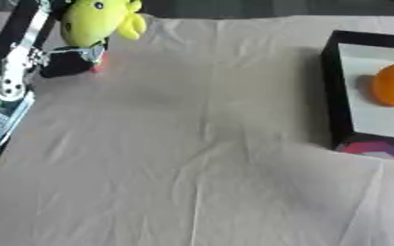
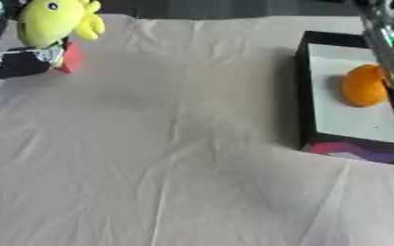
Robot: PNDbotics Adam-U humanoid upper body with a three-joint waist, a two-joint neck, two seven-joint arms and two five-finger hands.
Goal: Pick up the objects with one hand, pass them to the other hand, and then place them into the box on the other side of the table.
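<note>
A yellow plush toy [image 1: 98, 20] with a dark eye is at the far left corner of the table. It is held between the black fingers of my left hand [image 1: 68, 61]. The silver and black left arm [image 1: 15, 57] comes in along the left edge. A small red patch [image 2: 72, 58] shows beside the hand; I cannot make out what it is. At the right stands a black-walled box [image 2: 303, 96] with a white floor, and an orange round fruit [image 2: 364, 85] lies in it. Only a strip of my right arm [image 2: 391, 33] shows, above the box.
A creased beige cloth [image 1: 192, 144] covers the table between the left hand and the box. The box's near wall [image 2: 360, 151] has a purple and pink pattern. The table's far edge runs just behind the toy.
</note>
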